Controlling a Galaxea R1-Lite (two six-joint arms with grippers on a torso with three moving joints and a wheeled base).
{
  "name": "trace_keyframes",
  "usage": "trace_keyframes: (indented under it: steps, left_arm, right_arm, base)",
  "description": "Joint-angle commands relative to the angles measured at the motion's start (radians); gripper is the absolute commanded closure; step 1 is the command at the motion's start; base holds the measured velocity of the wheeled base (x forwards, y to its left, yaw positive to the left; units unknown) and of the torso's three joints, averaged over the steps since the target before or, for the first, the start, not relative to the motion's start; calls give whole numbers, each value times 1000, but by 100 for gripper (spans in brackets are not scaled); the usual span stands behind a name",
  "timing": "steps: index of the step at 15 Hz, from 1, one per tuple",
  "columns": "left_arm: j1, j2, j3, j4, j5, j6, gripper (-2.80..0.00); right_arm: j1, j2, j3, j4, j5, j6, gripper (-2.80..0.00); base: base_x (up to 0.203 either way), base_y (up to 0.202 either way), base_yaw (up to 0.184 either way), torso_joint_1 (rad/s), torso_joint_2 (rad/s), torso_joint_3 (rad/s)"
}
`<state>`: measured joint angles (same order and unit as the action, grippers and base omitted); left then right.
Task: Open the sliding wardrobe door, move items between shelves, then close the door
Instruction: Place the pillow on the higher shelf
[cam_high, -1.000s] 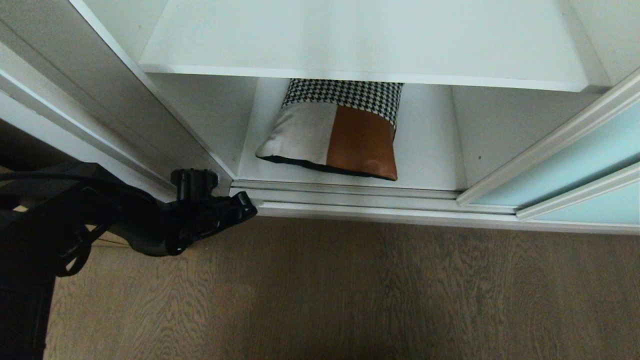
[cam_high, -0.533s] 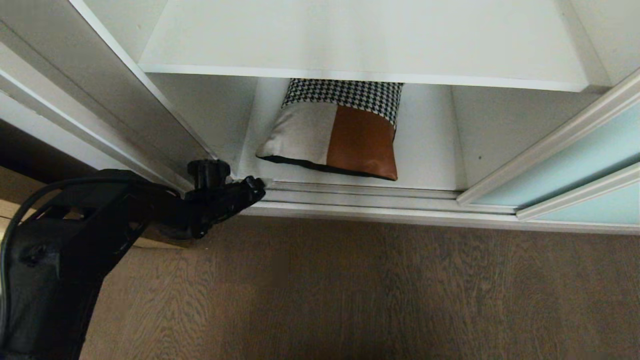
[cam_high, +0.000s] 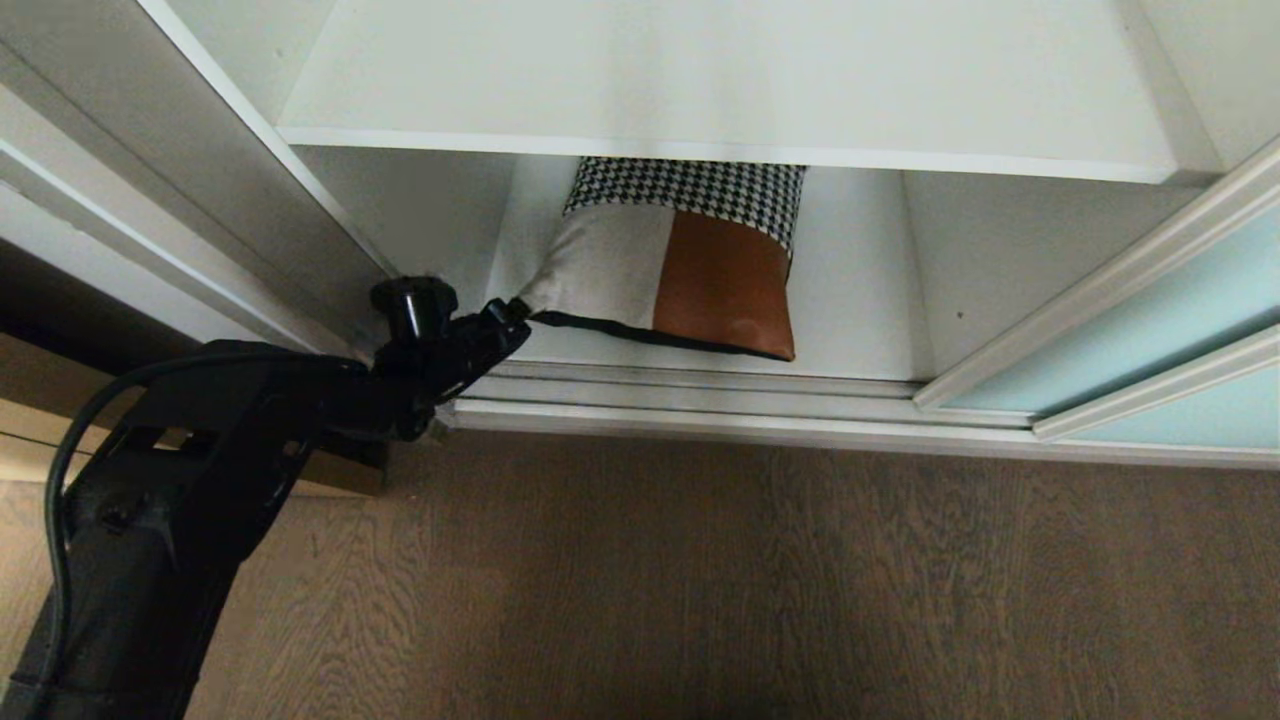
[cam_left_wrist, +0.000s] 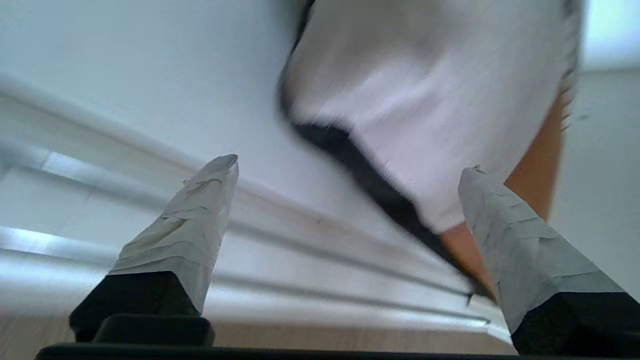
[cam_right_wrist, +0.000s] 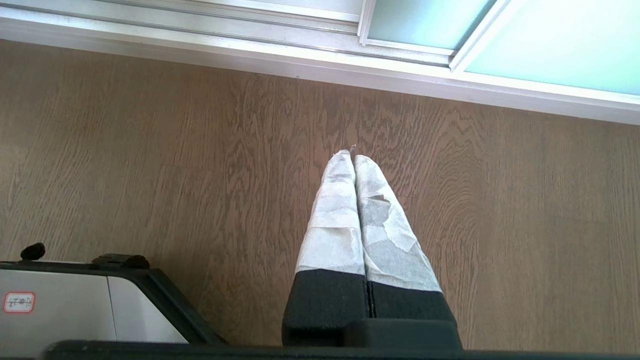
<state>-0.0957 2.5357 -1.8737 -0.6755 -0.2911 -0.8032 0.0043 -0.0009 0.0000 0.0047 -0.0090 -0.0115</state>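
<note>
Head view shows the left end effector (cam_high: 505, 322), spread wide, at the near left corner of the cushion (cam_high: 670, 275) on the lower shelf (cam_high: 860, 300); next comes closing on that corner. Right end effector (cam_right_wrist: 354, 159) hangs shut over the floor (cam_right_wrist: 150, 160).

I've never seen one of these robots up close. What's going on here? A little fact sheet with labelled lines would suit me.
Place: open wardrobe, wood-grain floor in front
Door: sliding wardrobe door of frosted blue-green glass, pushed to the right
Item: patchwork cushion lying on the lower shelf, beneath the upper shelf
Left gripper: fingers spread wide, at the cushion's near left corner, nothing held
Right gripper: fingers pressed together, empty, pointing at the floor, away from the work
Stage: door open, cushion not yet lifted
</note>
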Motion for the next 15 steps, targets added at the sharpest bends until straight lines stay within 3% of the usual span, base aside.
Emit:
trace_keyframes:
  steps: [1,2,3,7,10,15]
  left_arm:
    - [-1,45,-71,0,-68,-6,-280]
    - [0,52,-69,-8,-141,-4,-280]
    - [1,58,-67,-25,-172,2,-280]
    - [1,89,-68,-32,-236,19,-280]
    - [2,103,-68,-117,-234,61,-280]
    - [1,121,-67,-203,-229,227,-280]
  right_arm:
    - [0,-2,0,0,0,-1,0]
    - [0,-2,0,0,0,-1,0]
    - [0,-2,0,0,0,-1,0]
    - [0,-2,0,0,0,-1,0]
    - [0,-2,0,0,0,-1,0]
    - [0,-2,0,0,0,-1,0]
  base:
    - [0,0,0,0,0,0]
    - [0,0,0,0,0,0]
    - [0,0,0,0,0,0]
    - [0,0,0,0,0,0]
    - [0,0,0,0,0,0]
    - [0,0,0,0,0,0]
